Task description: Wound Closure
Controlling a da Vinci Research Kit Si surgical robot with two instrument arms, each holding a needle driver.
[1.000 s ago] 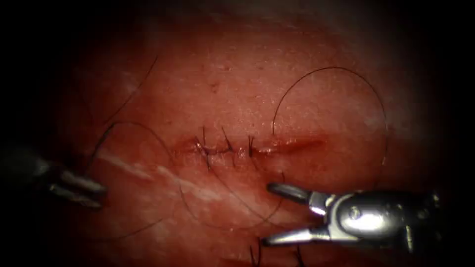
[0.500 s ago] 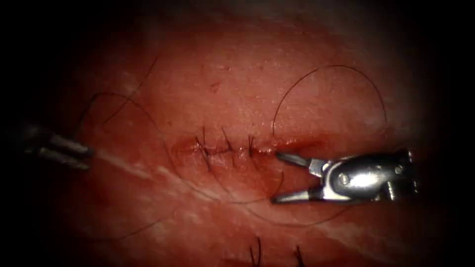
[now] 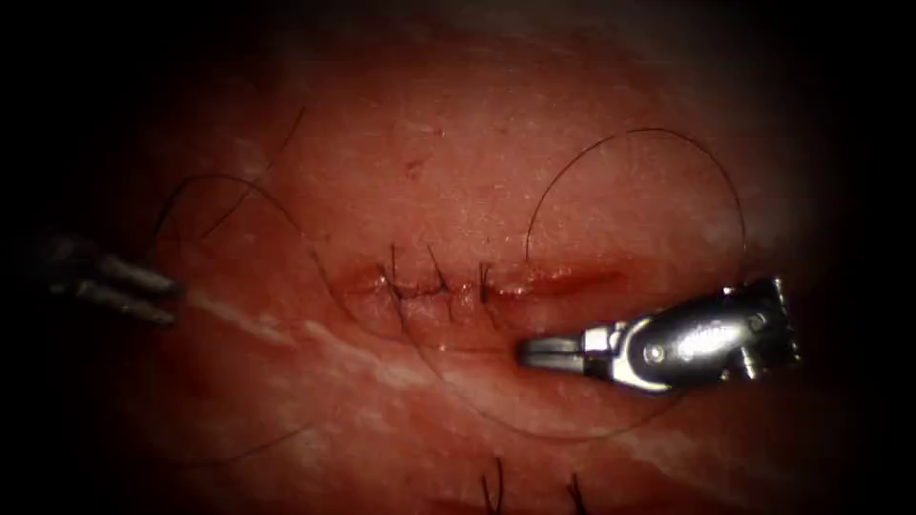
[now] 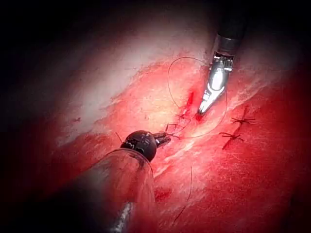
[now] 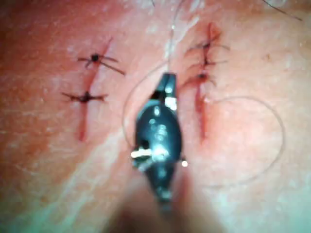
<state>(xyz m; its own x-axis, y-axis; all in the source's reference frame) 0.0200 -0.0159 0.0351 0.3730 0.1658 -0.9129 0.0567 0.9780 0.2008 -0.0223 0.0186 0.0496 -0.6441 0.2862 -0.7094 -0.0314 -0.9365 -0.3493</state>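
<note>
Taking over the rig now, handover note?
Right end effector: jaws shut, apparently on the thread, just below the cut.
Left end effector: far off to the left of the cut, next to a loop of thread; cannot tell what it holds.
Needle: cannot tell where it is.
Done: three stitches across the left part of the cut.
Left: the right part of the cut is open, with red fluid in it. Slack thread loops over the tissue above and below the cut.
</note>
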